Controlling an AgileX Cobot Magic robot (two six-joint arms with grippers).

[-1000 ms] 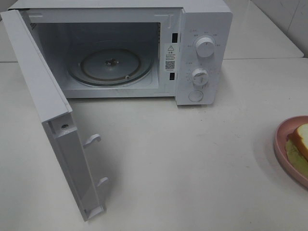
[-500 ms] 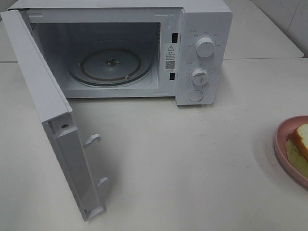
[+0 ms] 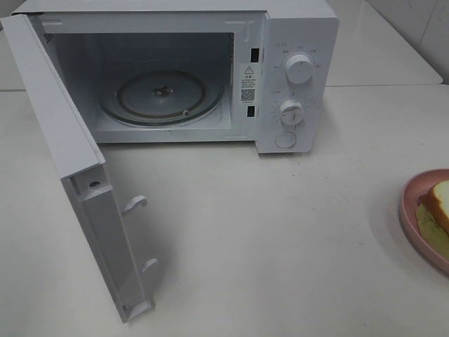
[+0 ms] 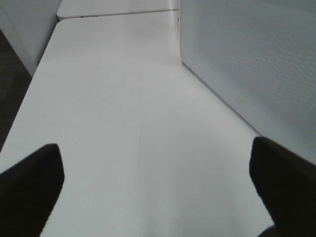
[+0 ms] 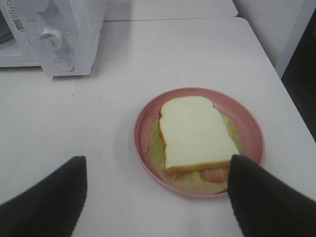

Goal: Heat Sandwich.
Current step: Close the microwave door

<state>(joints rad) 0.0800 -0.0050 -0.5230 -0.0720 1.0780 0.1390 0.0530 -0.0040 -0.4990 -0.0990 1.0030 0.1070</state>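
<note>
The sandwich (image 5: 195,133), white bread with tan-orange crust over a pale yellow-green layer, lies on a round pink plate (image 5: 143,123). In the high view the sandwich (image 3: 440,203) and plate (image 3: 410,203) sit cut off at the right edge of the picture. The white microwave (image 3: 295,70) stands at the back with its door (image 3: 77,175) swung open to the left and its glass turntable (image 3: 160,95) bare. My right gripper (image 5: 155,197) is open above the table, just short of the plate. My left gripper (image 4: 158,182) is open over bare table beside the microwave door (image 4: 256,64). Neither gripper shows in the high view.
The microwave's two knobs (image 3: 299,69) and round button (image 3: 285,140) face forward. The white table (image 3: 266,239) ends at an edge on the right in the right wrist view (image 5: 296,123). A second table adjoins behind.
</note>
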